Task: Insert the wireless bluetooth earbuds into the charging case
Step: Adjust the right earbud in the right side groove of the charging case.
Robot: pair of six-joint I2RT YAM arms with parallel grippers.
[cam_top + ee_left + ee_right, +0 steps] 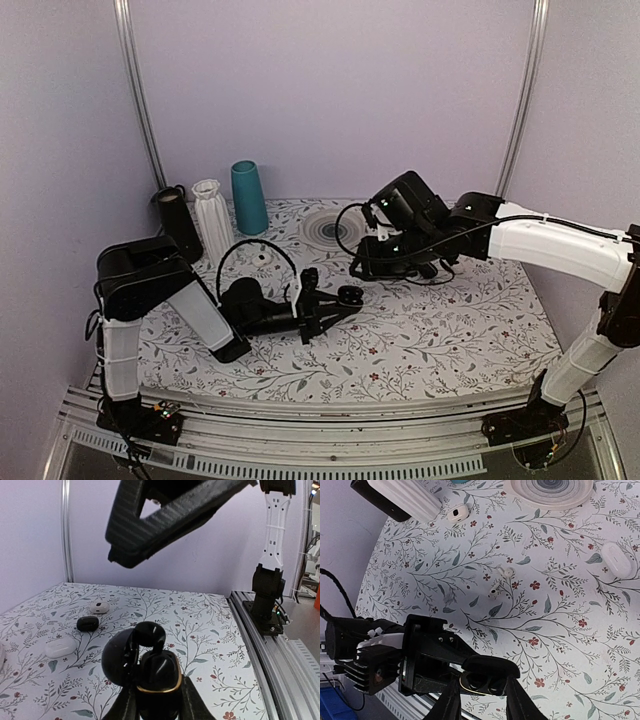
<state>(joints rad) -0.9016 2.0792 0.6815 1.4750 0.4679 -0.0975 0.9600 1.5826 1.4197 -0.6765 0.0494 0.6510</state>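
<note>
My left gripper is shut on the charging case, a black case with a gold rim, held above the floral cloth. Its lid hangs open to the left. One black earbud stands in the case, its round head poking above the rim. I cannot make out a second black earbud. In the top view the case sits at the left gripper's tip, with my right gripper just behind and above it. In the right wrist view the right gripper hovers over the open case, fingers apart, holding nothing.
White cases and a small black case lie on the cloth. Two tiny white earbuds sit mid-table. A patterned plate, teal vase, white ribbed vase and black cylinder stand at the back.
</note>
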